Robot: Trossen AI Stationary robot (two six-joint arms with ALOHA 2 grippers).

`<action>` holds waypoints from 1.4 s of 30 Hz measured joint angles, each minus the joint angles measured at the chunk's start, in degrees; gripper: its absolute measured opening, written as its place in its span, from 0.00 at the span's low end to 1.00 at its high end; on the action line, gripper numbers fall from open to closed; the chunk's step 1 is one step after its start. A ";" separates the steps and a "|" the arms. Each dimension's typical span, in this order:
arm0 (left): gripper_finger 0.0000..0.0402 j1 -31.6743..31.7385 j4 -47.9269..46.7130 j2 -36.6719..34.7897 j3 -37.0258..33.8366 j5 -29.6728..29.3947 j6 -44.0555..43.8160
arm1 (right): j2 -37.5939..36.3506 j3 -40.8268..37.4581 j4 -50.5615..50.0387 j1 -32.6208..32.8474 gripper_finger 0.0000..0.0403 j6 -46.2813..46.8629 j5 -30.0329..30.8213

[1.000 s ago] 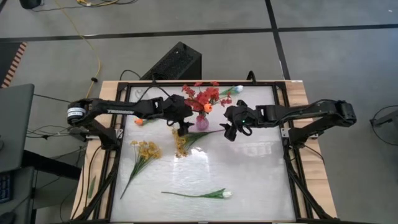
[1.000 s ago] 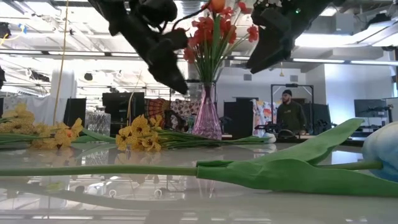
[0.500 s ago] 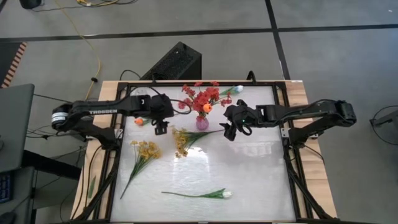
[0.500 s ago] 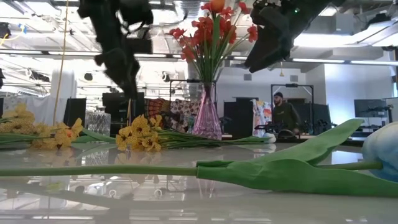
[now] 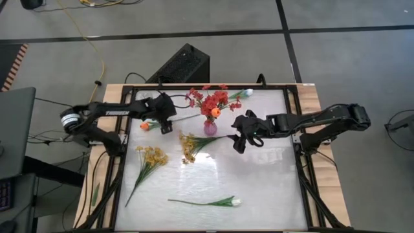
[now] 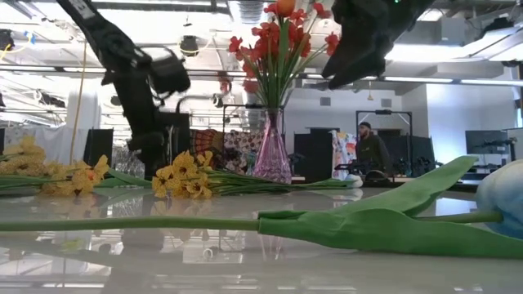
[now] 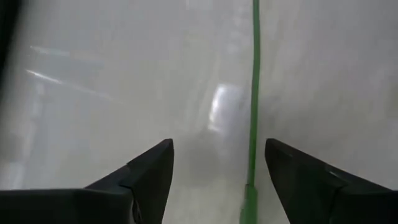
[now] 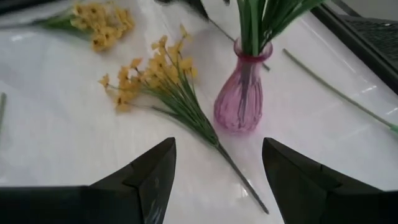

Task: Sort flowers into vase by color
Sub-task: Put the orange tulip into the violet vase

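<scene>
Partly cropped: red flowers (image 5: 213,101) overhead.

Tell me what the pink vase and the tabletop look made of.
Pink bulbous vase: likely translucent tinted glass or plastic; stems show through its ribbed, shiny wall. White tabletop: smooth glossy sheet, maybe acrylic or laminate; it mirrors the lights and flowers.

The table (image 5: 272,181) has a glossy white top in a black frame with wooden edges. Around it lies grey floor (image 5: 336,58) crossed by dark lines, a yellow cable (image 5: 97,58) and a black box (image 5: 184,65). Beyond the table, ceiling lights (image 6: 49,69), white walls and a standing person (image 6: 374,151) fill the room.
</scene>
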 joint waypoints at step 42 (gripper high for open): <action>0.00 2.56 5.34 -42.21 1.06 20.45 -60.53 | 0.02 0.00 23.32 6.30 0.66 -25.96 -2.68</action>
